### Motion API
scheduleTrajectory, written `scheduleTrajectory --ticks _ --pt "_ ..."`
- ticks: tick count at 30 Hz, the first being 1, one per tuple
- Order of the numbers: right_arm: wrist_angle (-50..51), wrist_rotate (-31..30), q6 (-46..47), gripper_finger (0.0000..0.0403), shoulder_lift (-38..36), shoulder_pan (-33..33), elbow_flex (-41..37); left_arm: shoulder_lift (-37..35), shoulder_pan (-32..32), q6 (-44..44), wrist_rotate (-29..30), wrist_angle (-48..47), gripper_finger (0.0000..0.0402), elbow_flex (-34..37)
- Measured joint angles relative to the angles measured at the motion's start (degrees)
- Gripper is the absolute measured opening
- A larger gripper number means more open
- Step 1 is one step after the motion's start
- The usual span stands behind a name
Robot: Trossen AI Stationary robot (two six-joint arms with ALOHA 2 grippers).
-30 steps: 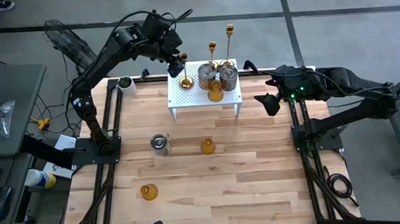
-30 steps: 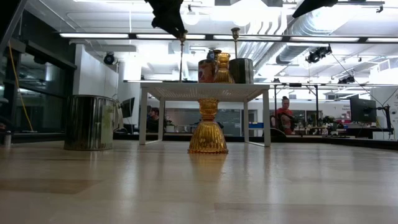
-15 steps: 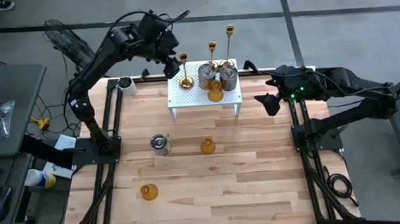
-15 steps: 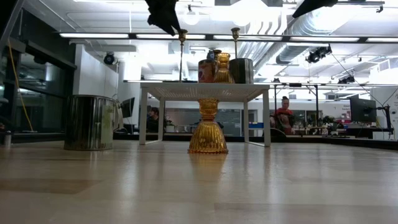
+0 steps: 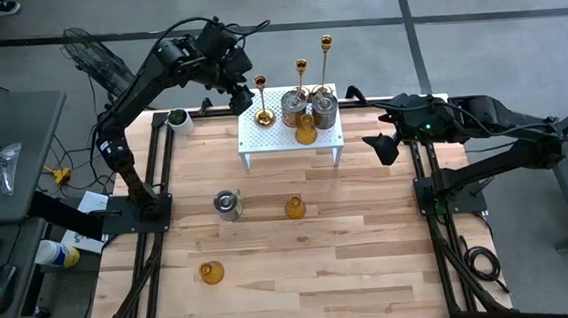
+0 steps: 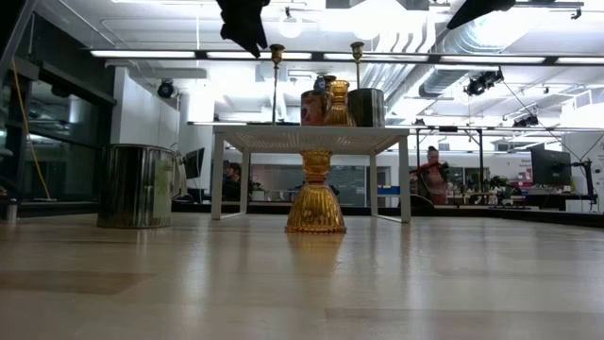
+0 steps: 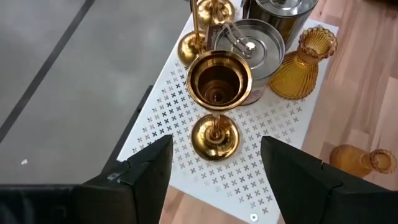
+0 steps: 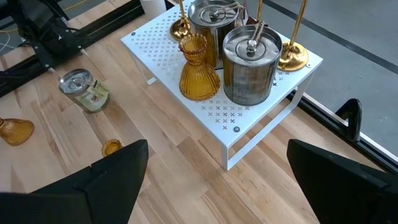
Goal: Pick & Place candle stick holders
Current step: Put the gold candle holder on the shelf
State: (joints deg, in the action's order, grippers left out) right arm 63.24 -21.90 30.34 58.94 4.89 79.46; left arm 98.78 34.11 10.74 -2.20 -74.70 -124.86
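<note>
Stick (image 7: 214, 99) upright on rack (image 7: 267, 162), frame centre | left gripper (image 7: 214, 171) just left of its top, fingers spread, released | right gripper (image 8: 214, 180) idle, open

Three slim gold sticks stand upright on the white rack (image 5: 263, 140): one (image 5: 263, 100) near its left edge, a second (image 5: 302, 81) and a third (image 5: 326, 61) along its back. Two silver cups (image 5: 294, 107) (image 5: 325, 109) sit side by side on the rack, with an amber glass holder (image 5: 306, 129) just in front. On the worktop (image 5: 370, 243) stand a third silver cup (image 5: 227, 204), an amber holder (image 5: 296, 208) and another (image 5: 211, 273) nearer the front.
</note>
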Motion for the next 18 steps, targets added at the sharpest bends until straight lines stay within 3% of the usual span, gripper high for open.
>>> scheduleTrajectory --ticks 5,8,13,18 --pt "0.2 -0.3 -0.2 0.0375 -0.3 0.0 0.0 -0.2 0.0 -1.4 -0.8 0.3 0.0236 1.2" --pt "1.3 -1.8 -0.2 0.0375 -0.9 0.0 0.0 -1.4 0.0 -4.1 -0.8 1.6 0.0236 6.3" --pt "2.3 -3.7 -0.2 0.0375 -2.1 0.0 0.0 -8.4 0.0 -6.6 -0.7 13.0 0.0236 23.0" --pt "2.3 -4.2 -0.9 0.0375 -2.7 0.0 0.0 -18.3 0.0 -7.7 -0.8 35.3 0.0236 41.3"
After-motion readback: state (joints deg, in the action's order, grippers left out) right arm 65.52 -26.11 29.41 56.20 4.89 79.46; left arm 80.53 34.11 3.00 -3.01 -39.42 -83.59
